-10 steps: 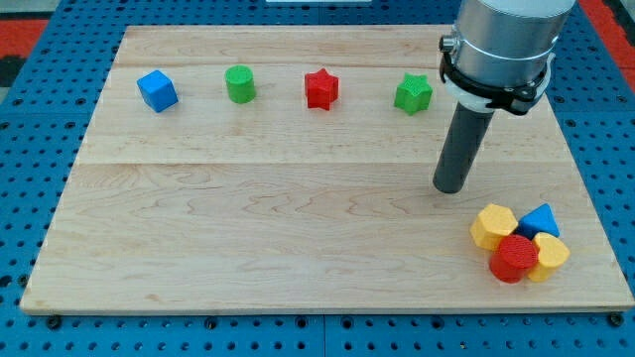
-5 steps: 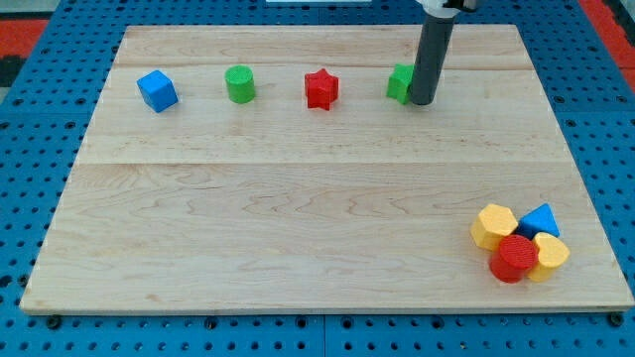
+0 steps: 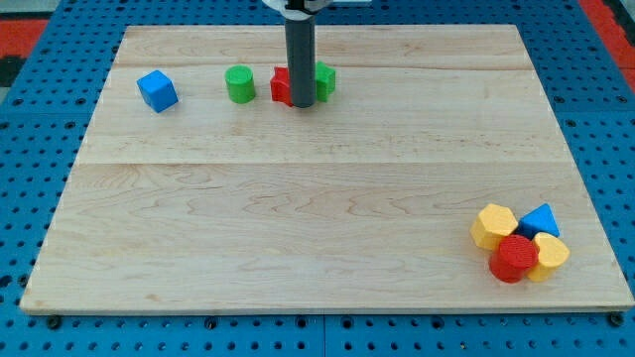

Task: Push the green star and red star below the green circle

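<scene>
Counter (image 3: 298, 228): wooden, ringed by blue pegboard.
My tip (image 3: 303, 103): seen upper centre, between red star (image 3: 281, 86) and green star (image 3: 324, 79); no fingers fitted.
Green circle (image 3: 239, 84): just left of red star.

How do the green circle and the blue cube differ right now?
The green circle is a round green block; the blue cube is a blue block with flat faces and corners. The green circle has the red star close beside it on the view's right, while the blue cube stands alone toward the view's left. The green circle is nearer my tip than the blue cube. Both sit in the same row near the view's top.
</scene>
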Controlling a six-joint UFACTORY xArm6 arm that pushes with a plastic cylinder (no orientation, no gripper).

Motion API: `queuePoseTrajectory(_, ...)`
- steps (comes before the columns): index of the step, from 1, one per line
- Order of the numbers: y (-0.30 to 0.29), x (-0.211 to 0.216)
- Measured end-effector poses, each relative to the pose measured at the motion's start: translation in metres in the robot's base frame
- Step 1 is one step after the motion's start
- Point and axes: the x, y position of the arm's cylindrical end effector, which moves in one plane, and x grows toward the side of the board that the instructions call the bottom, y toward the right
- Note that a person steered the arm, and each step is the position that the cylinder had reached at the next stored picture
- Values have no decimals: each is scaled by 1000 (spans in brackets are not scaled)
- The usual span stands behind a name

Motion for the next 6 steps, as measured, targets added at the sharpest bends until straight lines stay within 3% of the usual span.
queuePoseTrajectory(2, 80, -41)
queuePoseTrajectory(3, 33, -56)
queuePoseTrajectory(4, -29, -32)
queuePoseTrajectory(5, -50, -9)
queuePoseTrajectory(6, -42, -14)
